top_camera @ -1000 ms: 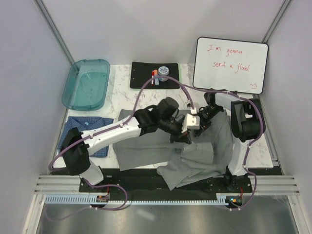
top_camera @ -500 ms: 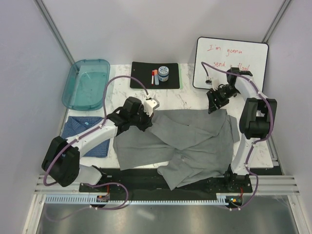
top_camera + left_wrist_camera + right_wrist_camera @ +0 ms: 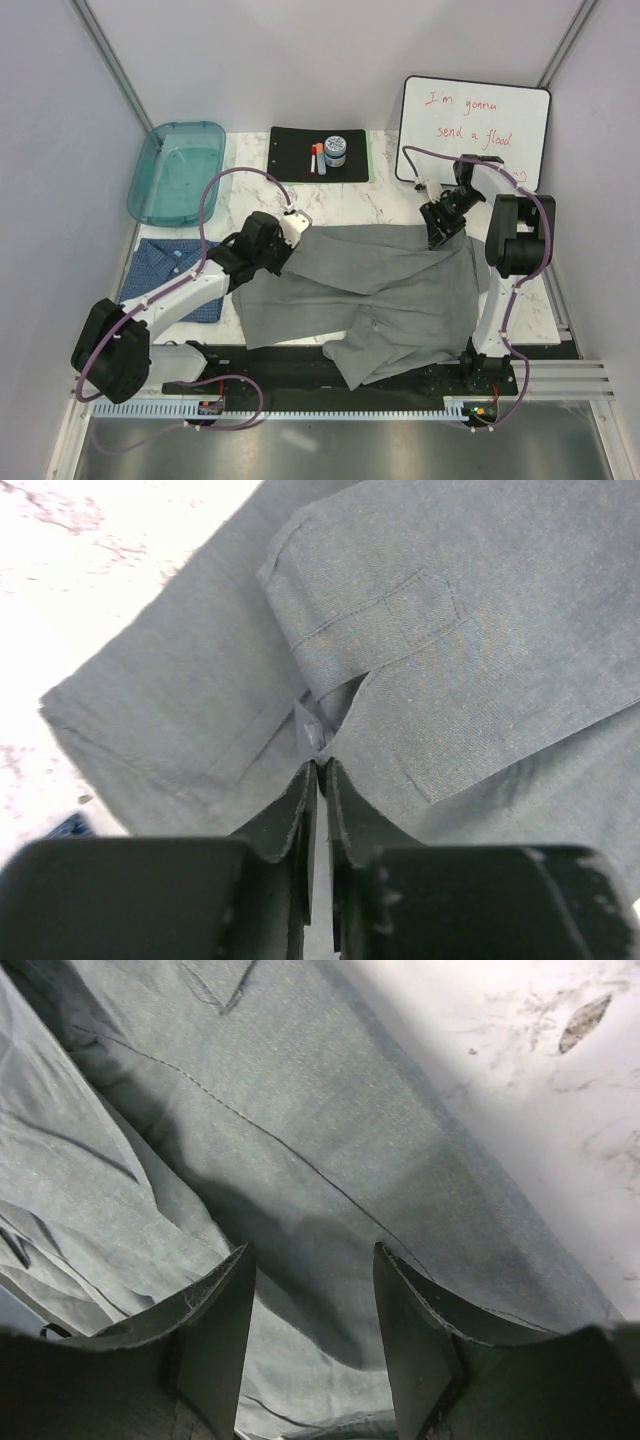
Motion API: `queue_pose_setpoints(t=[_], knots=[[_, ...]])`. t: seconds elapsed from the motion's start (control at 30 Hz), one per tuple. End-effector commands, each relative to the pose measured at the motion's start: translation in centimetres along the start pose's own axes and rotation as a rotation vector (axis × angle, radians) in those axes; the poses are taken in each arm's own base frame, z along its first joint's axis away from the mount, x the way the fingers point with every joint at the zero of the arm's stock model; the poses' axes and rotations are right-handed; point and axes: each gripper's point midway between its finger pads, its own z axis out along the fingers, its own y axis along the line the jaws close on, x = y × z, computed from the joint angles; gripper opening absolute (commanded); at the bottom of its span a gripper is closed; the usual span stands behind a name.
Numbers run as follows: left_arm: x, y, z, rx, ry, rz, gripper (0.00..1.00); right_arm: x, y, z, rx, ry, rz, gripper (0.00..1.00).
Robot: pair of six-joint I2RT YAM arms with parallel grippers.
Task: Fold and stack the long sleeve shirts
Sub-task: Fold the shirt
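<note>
A marble table (image 3: 385, 200) is holding the grey shirt (image 3: 400, 290), which is lying open across its middle with the near hem bunching and hanging over the front edge. The blue shirt (image 3: 155, 262) is sitting folded at the left side, partly under the left arm.

A second ago both grippers were meeting over the shirt's centre. Now they are standing well apart, and one sleeve is stretching flat along the shirt's far edge between them.

The left gripper (image 3: 283, 248) is moving above the table at the sleeve's left end. Its wrist view is showing the fingers pressed together, seemingly pinching a fold of grey cloth just below the cuff (image 3: 370, 620).

The right gripper (image 3: 437, 225) is hovering at the far right shoulder with its fingers (image 3: 225, 1310) spread and gripping nothing.

The sleeve appears to be getting laid across the body, an early fold. The rest of the folding and the stacking are still waiting.
</note>
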Motion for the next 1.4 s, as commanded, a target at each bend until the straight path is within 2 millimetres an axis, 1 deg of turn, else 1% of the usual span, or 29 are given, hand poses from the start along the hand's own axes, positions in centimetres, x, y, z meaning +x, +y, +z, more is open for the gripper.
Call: queue_pose_setpoints(t=[0.0,0.03,0.1,0.13,0.17,0.2,0.23,0.27,0.3,0.37,0.4,0.43,0.5,0.53,0.57,0.6,0.63,0.67,0.7,0.73,0.8,0.87,0.93,1.07,1.1,1.17,1.23,1.33,1.37], knots=[[-3.0,1.1,-1.7,-0.08,-0.083,0.138,0.2,0.3,-1.0,0.2,0.035,0.015,-0.018,0.58],[-2.4,0.2,-1.5,-0.032,-0.058,0.149,0.28,0.3,-1.0,0.2,0.035,0.017,-0.019,0.57],[-1.0,-1.0,-1.6,0.042,-0.011,0.136,0.31,0.4,-1.0,0.2,0.037,0.017,-0.02,0.57],[-0.4,-3.0,-1.8,0.16,-0.02,0.151,0.32,0.3,-1.0,0.2,0.039,0.015,-0.021,0.57],[-0.7,-3.7,-2.4,0.195,-0.043,0.152,0.33,0.2,-0.9,-0.1,0.042,0.01,-0.023,0.57],[-0.6,-3.8,-2.6,0.209,-0.053,0.142,0.38,0.1,-0.8,-0.3,0.044,0.002,-0.024,0.57],[-0.6,-3.6,-2.7,0.196,-0.055,0.124,0.44,0.0,-0.6,-0.5,0.044,-0.005,-0.029,0.56],[-0.4,-3.0,-2.4,0.168,-0.047,0.11,0.45,-0.4,-0.3,-1.2,0.044,-0.024,-0.036,0.56],[-0.3,-1.6,-2.1,0.123,-0.035,0.074,0.45,-0.7,0.2,-1.7,0.038,-0.043,-0.045,0.56],[-0.9,-0.2,-1.7,0.114,-0.039,-0.003,0.44,-1.9,1.5,-2.8,0.013,-0.102,-0.074,0.57],[-0.3,0.7,-0.9,0.116,-0.01,-0.052,0.43,-2.3,1.8,-3.2,0.012,-0.12,-0.077,0.57],[-1.3,0.2,-0.7,0.166,-0.03,-0.078,0.39,-2.9,2.5,-3.5,-0.012,-0.148,-0.082,0.57],[-0.9,-0.7,0.7,0.234,0.004,-0.093,0.35,-3.8,3.5,-4.4,-0.029,-0.186,-0.086,0.57],[-1.9,-1.9,0.8,0.314,-0.019,-0.103,0.28,-4.1,3.8,-4.6,-0.035,-0.197,-0.085,0.57],[-2.2,-2.6,1.3,0.358,-0.017,-0.102,0.26,-4.5,4.1,-5.2,-0.045,-0.218,-0.077,0.57],[-3.5,-4.0,1.6,0.397,-0.03,-0.066,0.25,-4.8,4.3,-5.3,-0.049,-0.225,-0.077,0.57],[-3.2,-5.1,2.7,0.423,0.002,-0.044,0.24,-4.9,4.4,-5.4,-0.051,-0.226,-0.074,0.57],[-3.6,-6.2,2.9,0.444,0.006,-0.019,0.24,-5.0,4.3,-5.5,-0.052,-0.228,-0.069,0.57],[-4.9,-8.3,3.0,0.485,-0.009,0.028,0.24,-4.9,4.3,-5.5,-0.052,-0.225,-0.064,0.57],[-4.5,-9.4,3.7,0.501,0.026,0.038,0.25,-4.8,4.3,-5.4,-0.057,-0.219,-0.061,0.57],[-4.6,-11.0,4.0,0.519,0.055,0.063,0.3,-4.6,4.3,-5.2,-0.059,-0.209,-0.058,0.56],[-4.0,-10.5,4.7,0.473,0.091,0.06,0.33,-4.4,4.4,-5.1,-0.062,-0.207,-0.057,0.57],[-3.4,-9.0,4.9,0.414,0.106,0.047,0.37,-4.3,4.6,-5.1,-0.069,-0.206,-0.061,0.57],[-3.0,-6.3,4.0,0.34,0.103,-0.049,0.48,-4.3,4.7,-5.0,-0.079,-0.202,-0.063,0.57],[-2.4,-6.1,3.7,0.33,0.117,-0.089,0.52,-4.3,4.7,-5.0,-0.082,-0.203,-0.064,0.57],[-2.6,-5.5,3.2,0.324,0.098,-0.132,0.55,-4.1,4.7,-4.8,-0.086,-0.196,-0.06,0.57],[-2.2,-5.7,3.1,0.335,0.1,-0.188,0.63,-4.0,4.7,-4.7,-0.087,-0.192,-0.063,0.57],[-0.9,-5.8,3.7,0.369,0.159,-0.292,0.66,-3.6,4.7,-4.4,-0.088,-0.182,-0.06,0.57],[-0.7,-5.4,4.0,0.366,0.169,-0.327,0.66,-3.4,4.6,-4.2,-0.085,-0.175,-0.059,0.57]])
